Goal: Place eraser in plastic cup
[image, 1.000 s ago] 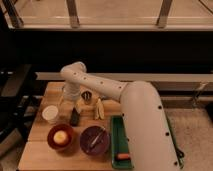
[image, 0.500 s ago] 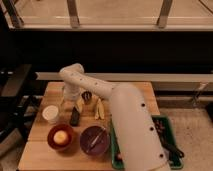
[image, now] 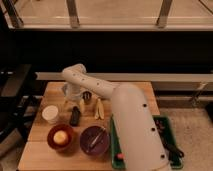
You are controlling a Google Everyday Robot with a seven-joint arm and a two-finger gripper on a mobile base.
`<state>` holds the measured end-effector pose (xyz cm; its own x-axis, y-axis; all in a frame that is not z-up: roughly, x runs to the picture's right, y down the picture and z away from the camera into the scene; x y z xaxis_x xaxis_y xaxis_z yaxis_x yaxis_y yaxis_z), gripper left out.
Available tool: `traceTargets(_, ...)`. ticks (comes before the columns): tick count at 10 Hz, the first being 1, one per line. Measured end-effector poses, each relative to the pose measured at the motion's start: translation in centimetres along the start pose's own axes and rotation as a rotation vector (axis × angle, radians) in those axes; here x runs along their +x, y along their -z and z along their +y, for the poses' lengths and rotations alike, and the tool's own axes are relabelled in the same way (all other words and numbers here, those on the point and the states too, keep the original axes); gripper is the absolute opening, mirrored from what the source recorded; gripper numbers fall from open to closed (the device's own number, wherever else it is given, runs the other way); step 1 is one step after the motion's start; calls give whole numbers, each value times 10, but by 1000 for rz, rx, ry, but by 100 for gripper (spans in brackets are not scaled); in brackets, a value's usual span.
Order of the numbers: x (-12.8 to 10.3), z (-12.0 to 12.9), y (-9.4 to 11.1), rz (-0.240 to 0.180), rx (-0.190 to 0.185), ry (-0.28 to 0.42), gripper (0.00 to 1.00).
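Since the eraser (image: pixel 75 116) lies flat on the worktop (image: pixel 36 149) behind the red bowl (image: pixel 61 137) and beside the white round container (image: pixel 50 113), its long axis running roughly front to back, I judge the pick comes first. My claw (image: pixel 75 99) hangs just beyond its far end, pointing down; it is open. The plastic cup (image: pixel 66 91) stands just past the claw, so the carry looks short.

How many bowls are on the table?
2: red bowl front left, purple bowl beside it. The gripper hangs near the eraser; the arm might hide more.
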<state>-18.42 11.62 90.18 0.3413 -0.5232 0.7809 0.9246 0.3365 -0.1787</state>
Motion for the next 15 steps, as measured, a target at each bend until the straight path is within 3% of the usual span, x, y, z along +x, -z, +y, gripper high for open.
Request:
traceTargets(4,-3,-2,-5,-21,-5,10,18)
traceTargets(6,-7,-3,10,-6,34,11,1)
traceTargets(7,-8,-4,22,1,61,11,0)
traceTargets(8,-11,-5,43,7,110,8,0)
traceTargets(10,-13,-6,68,14,149,1,0)
traceTargets(12,-13,-7,75,18,173,-6,0)
traceTargets(15,-11,-8,65,17,188,-8,0)
